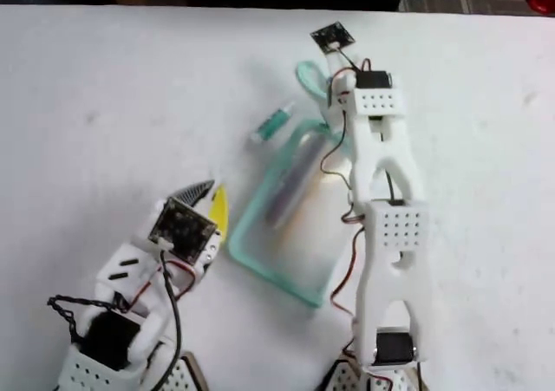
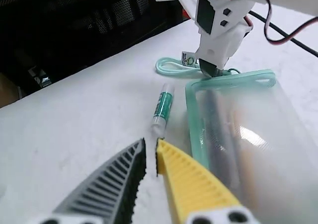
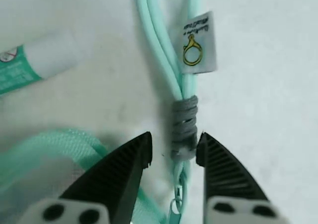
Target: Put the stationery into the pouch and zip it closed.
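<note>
**Right claw astride the pouch cord, glue tube outside the pouch**

The white surface (image 1: pixel 104 105) carries everything I am working with. The clear pouch (image 1: pixel 290 235) with its mint-green edge lies flat and slanted near the middle, between my two arms. Long dark shapes lie inside it, too hazy through the plastic for me to name.

My right arm (image 1: pixel 390 226) stretches along the pouch's side to its far end. There the right claw (image 3: pixel 174 137) stands partly open. Its fingers sit either side of the mint cord (image 3: pixel 160 45) at the grey binding (image 3: pixel 185 117), and one finger looks to be touching the binding.

My left arm (image 1: pixel 130 278) sits back at the near side. The left claw (image 2: pixel 151 144) is narrowed to a thin slit, holds nothing and points toward the glue tube, past the pouch's left side, close to it but apart.

The green-and-white glue tube (image 1: pixel 272 124) lies on the surface just beside the pouch's far corner, outside it. A small white tag (image 3: pixel 198 42) hangs on the cord just past the binding.
</note>
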